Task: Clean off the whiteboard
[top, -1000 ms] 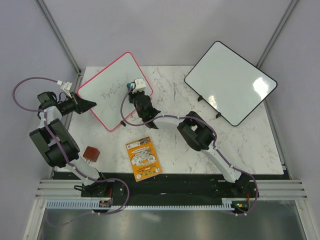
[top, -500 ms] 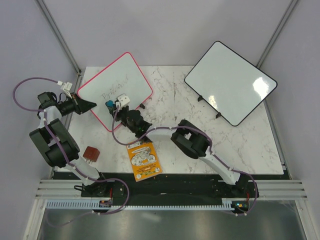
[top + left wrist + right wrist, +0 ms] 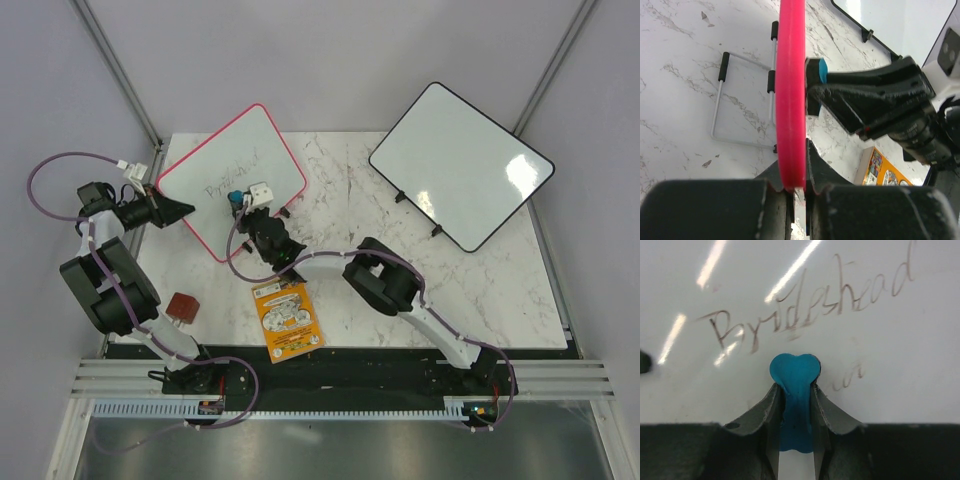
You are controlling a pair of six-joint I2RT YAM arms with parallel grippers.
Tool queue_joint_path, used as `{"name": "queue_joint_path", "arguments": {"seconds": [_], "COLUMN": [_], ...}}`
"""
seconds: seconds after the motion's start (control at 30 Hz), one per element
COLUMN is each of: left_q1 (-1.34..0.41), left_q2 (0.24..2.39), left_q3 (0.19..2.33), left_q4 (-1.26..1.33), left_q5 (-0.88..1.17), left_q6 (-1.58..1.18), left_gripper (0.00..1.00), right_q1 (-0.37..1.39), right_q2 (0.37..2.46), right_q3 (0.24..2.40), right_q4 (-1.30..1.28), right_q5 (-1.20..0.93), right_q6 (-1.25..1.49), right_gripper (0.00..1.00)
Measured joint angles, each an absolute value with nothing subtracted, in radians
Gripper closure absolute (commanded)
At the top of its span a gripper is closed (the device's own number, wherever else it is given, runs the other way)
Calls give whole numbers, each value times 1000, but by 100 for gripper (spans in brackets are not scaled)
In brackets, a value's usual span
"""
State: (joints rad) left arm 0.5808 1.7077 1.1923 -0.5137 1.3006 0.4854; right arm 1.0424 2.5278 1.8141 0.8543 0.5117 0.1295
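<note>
Swung leftward across the whiteboard (image 3: 225, 150) with the right claw (image 3: 796, 407), pinched tight on a blue eraser (image 3: 795, 371) just below the handwriting (image 3: 810, 310). Steadied at far left of the tabletop (image 3: 450, 290), left claw (image 3: 797, 186) clamping its pink frame (image 3: 790, 100). Could skim under the words, or tip the board if pressed too hard.

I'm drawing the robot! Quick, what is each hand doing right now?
Left gripper: closed, holding the whiteboard by its pink edge.
Right gripper: closed, holding the blue eraser.

Robot lab test cell: grey panel walls (image 3: 330, 60), aluminium struts (image 3: 115, 70), marble-patterned table (image 3: 350, 190).
</note>
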Motion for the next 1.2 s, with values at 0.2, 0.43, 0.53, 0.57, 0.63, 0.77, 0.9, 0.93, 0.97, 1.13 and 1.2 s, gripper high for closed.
{"name": "queue_joint_path", "arguments": {"seconds": [0.2, 0.43, 0.53, 0.57, 0.63, 0.77, 0.9, 0.93, 0.97, 1.13, 1.2], "left_q1": [578, 576, 578, 579, 581, 588, 593, 593, 592, 592, 592], "left_q2": [1707, 1707, 1707, 1707, 1706, 1706, 1706, 1706, 1706, 1706, 1706], "left_q3": [1196, 1200, 1205, 1206, 1209, 1211, 1211, 1211, 1211, 1213, 1214], "left_q4": [-537, -596, -621, -627, -641, -670, -685, -685, -686, -686, -687], "left_q5": [1298, 1299, 1299, 1299, 1298, 1287, 1283, 1284, 1285, 1286, 1288], "left_q6": [504, 549, 572, 578, 587, 589, 593, 595, 597, 603, 606], "left_gripper": [98, 98, 98, 98, 98, 98, 98, 98, 98, 98, 98], "right_q1": [944, 853, 850, 853, 863, 900, 940, 949, 960, 1024, 1045], "right_q2": [2528, 2537, 2537, 2537, 2537, 2527, 2486, 2469, 2450, 2385, 2372], "right_q3": [1816, 1899, 1908, 1908, 1908, 1908, 1893, 1874, 1848, 1731, 1698], "right_q4": [860, 778, 763, 762, 754, 704, 598, 576, 554, 462, 446], "right_q5": [488, 393, 366, 364, 362, 369, 366, 356, 343, 286, 266], "right_q6": [222, 248, 239, 230, 205, 156, 147, 150, 154, 171, 174], "right_gripper": [100, 100, 100, 100, 100, 100, 100, 100, 100, 100, 100]}}
